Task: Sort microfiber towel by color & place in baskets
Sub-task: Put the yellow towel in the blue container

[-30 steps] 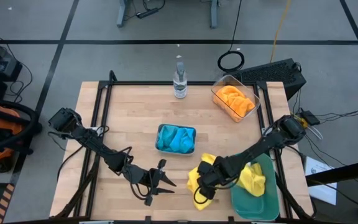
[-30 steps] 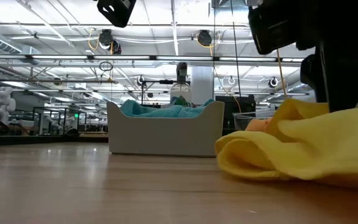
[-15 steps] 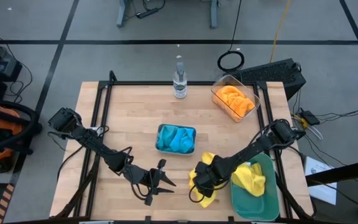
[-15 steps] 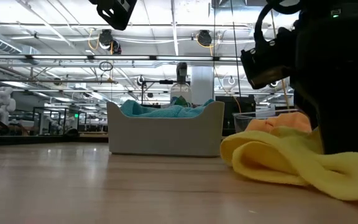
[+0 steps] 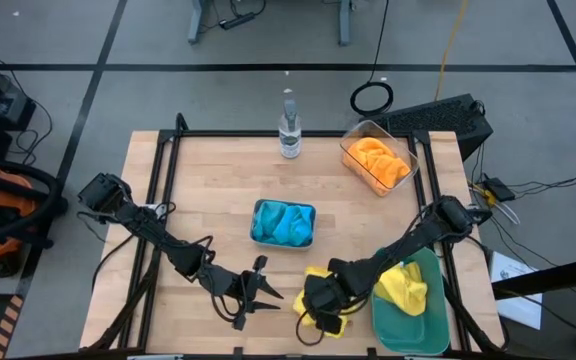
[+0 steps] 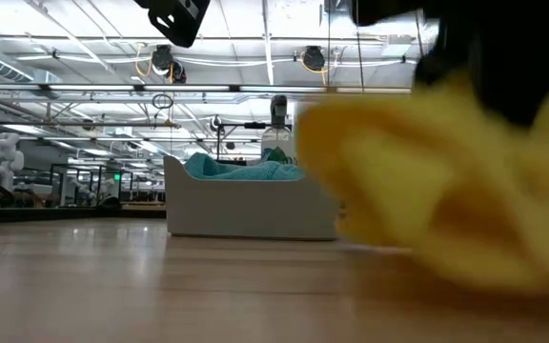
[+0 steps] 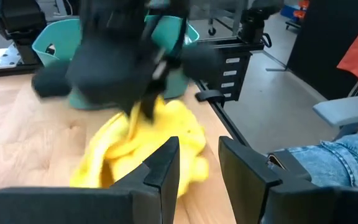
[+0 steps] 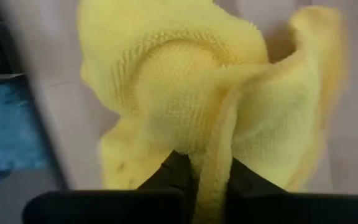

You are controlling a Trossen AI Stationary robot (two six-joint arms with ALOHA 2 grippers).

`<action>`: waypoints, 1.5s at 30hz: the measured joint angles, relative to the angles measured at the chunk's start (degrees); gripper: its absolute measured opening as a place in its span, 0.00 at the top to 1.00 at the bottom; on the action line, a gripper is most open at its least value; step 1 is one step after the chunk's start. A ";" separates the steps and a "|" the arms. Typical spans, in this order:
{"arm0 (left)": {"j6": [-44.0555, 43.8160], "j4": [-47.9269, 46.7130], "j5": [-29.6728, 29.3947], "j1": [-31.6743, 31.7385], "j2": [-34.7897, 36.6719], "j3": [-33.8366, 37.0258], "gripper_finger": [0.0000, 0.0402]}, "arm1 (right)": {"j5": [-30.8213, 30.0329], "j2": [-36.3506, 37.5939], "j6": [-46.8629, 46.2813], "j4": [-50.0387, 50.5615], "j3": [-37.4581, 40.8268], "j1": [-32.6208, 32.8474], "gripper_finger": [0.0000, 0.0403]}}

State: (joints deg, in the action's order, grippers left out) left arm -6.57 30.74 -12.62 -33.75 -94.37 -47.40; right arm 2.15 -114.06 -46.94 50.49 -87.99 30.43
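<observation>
1. My right gripper (image 5: pixel 318 303) is clamped on a fold of the loose yellow towel (image 5: pixel 330 322), which is being lifted off the table just beside the dark green basket (image 5: pixel 413 325)
2. A second yellow towel (image 5: pixel 404 284) already sits in that basket
3. The cloth looks light, soft and limp; I judge it will droop and trail, so a bunched ridge is the best hold
4. My left gripper (image 5: pixel 266 285) waits nearby, fingers (image 7: pixel 166 162) parted and holding nothing
</observation>
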 joint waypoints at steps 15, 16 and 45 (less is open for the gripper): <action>11.37 15.96 0.53 -2.48 0.00 0.00 0.70 | -35.68 0.37 28.23 9.23 -23.05 13.56 0.97; 11.75 17.71 0.49 -2.90 0.00 0.00 0.70 | -37.70 0.37 28.75 9.25 -23.02 13.94 0.97; 23.45 19.85 -9.45 -0.29 -3.43 -0.02 0.18 | -42.31 0.36 22.74 4.03 -18.22 9.65 0.97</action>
State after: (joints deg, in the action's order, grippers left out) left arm 16.88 50.59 -22.06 -34.04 -97.80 -47.42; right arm -40.16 -113.70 -24.20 54.53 -106.21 40.08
